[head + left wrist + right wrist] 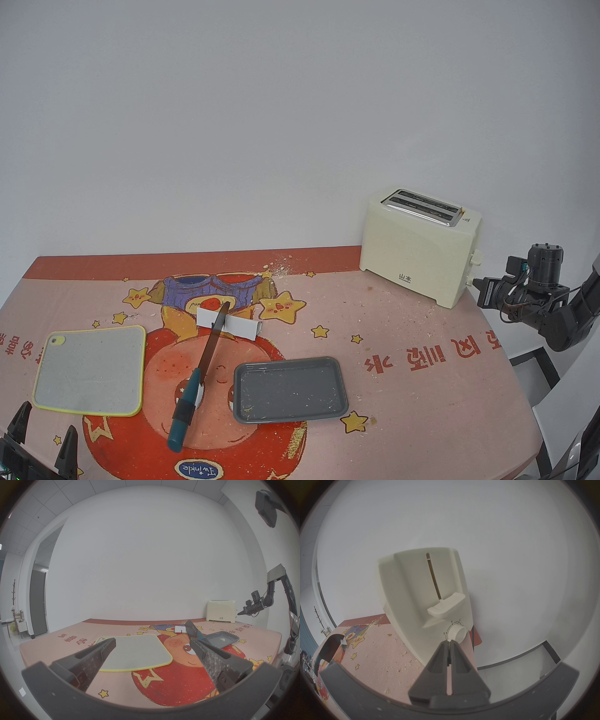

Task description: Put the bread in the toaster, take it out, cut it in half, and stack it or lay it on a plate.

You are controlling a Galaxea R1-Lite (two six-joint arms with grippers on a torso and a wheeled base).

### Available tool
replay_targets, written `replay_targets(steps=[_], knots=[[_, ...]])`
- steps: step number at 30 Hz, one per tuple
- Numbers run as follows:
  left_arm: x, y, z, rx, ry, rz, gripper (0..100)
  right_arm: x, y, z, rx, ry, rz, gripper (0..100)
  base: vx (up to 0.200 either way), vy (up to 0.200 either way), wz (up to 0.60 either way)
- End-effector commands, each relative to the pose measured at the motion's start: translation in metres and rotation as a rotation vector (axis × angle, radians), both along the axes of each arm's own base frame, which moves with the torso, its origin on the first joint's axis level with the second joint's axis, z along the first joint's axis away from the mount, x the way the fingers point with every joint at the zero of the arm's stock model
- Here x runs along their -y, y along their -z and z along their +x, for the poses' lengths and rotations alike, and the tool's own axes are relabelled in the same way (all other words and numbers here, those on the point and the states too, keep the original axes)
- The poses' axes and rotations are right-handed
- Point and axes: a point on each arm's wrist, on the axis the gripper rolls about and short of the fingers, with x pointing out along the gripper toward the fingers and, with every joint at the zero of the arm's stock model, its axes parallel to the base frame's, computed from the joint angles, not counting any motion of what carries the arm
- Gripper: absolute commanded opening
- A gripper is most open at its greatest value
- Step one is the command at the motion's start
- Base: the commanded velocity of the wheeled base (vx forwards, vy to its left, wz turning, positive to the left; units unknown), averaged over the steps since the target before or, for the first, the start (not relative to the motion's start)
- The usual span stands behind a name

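Observation:
The cream toaster (419, 247) stands at the table's back right, and no bread shows in its slots. My right gripper (477, 284) is shut and empty, level with the toaster's lever side. In the right wrist view the right gripper (449, 643) has its tips just short of the dial (457, 633), below the lever (446, 605). My left gripper (49, 422) is open at the front left corner, near the grey cutting board (90, 370). The left gripper (153, 650) holds nothing above the board (134, 652). A teal-handled knife (197, 381) lies beside the grey plate (289, 389).
The knife's blade tip rests on a folded white card (228, 323). Crumbs are scattered on the patterned tablecloth around the toaster (403, 664). The table's right edge drops off just beyond the toaster, with floor below.

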Motion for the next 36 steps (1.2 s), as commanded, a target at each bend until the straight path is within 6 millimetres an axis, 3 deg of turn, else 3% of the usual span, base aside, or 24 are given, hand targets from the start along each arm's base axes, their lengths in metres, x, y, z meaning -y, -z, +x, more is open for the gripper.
replay_targets(steps=[1,36], knots=[[0.000,0.005,0.001,-0.019,0.000,0.000,100,0.000,0.000,0.001,0.004,-0.001,0.000,0,0.000,0.000,0.00],[0.000,0.005,0.001,-0.019,0.000,0.000,100,-0.005,0.009,0.012,-0.007,-0.003,-0.005,0,0.000,0.000,0.00]])
